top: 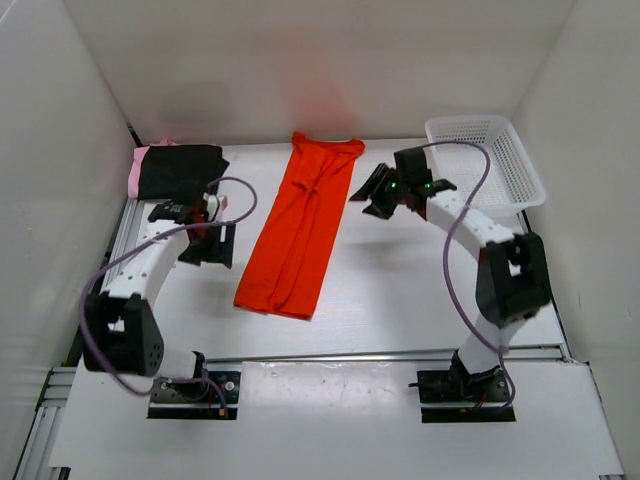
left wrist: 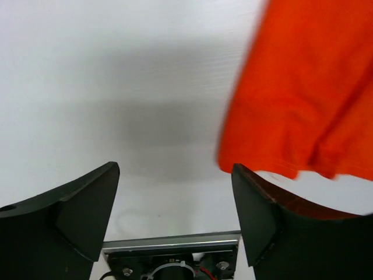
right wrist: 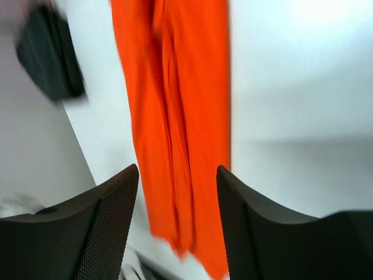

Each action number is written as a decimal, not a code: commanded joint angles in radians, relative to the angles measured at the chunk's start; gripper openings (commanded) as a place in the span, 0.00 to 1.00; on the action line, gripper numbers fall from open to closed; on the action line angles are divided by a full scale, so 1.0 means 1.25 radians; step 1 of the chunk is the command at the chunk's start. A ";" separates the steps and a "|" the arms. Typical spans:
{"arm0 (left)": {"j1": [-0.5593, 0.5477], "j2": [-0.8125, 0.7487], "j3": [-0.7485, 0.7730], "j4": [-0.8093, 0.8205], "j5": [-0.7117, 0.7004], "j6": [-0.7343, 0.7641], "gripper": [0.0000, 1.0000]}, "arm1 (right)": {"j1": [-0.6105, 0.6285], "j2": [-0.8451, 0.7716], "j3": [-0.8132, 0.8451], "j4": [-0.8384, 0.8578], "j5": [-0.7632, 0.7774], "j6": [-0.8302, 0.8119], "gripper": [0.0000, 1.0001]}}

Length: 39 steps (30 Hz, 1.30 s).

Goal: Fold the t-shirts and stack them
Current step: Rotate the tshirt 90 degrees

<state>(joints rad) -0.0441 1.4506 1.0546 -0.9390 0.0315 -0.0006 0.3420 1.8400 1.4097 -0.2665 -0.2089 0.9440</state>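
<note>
Left pincer [left wrist: 175, 175] & right pincer [right wrist: 178, 172] are spread, nothing pinched. Orange-red shirt [top: 300, 225] is laid narrow, lengthwise. If only its top layer is grabbed, fold could be pulled apart.

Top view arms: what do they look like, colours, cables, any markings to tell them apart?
The left arm and right arm match: white links, black joint housings, a loose purple cable each. Only the right wrist shows green lights. The left gripper and right gripper have black wedge-shaped fingers; the right's inner faces look dimpled.

White links, black joints on left arm [top: 150, 262], right arm [top: 468, 215]; purple cables [top: 246, 200]; black pincer fingers [left wrist: 81, 216].
</note>
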 commanded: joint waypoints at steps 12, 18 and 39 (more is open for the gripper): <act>-0.551 0.162 0.180 0.003 -0.092 0.000 0.68 | 0.231 -0.161 -0.506 0.208 -0.185 0.060 0.48; -0.559 0.193 0.137 0.019 -0.112 0.000 0.60 | 0.321 -0.152 -0.498 0.223 -0.174 0.076 0.51; -0.559 0.199 0.087 0.054 -0.040 0.000 0.64 | 0.380 0.012 -0.421 0.180 -0.243 0.116 0.37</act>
<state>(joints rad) -0.7330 1.7245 1.1294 -0.8967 -0.0608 -0.0151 0.8032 1.8133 0.8581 -0.0235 -0.5236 1.0782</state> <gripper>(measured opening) 0.636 0.386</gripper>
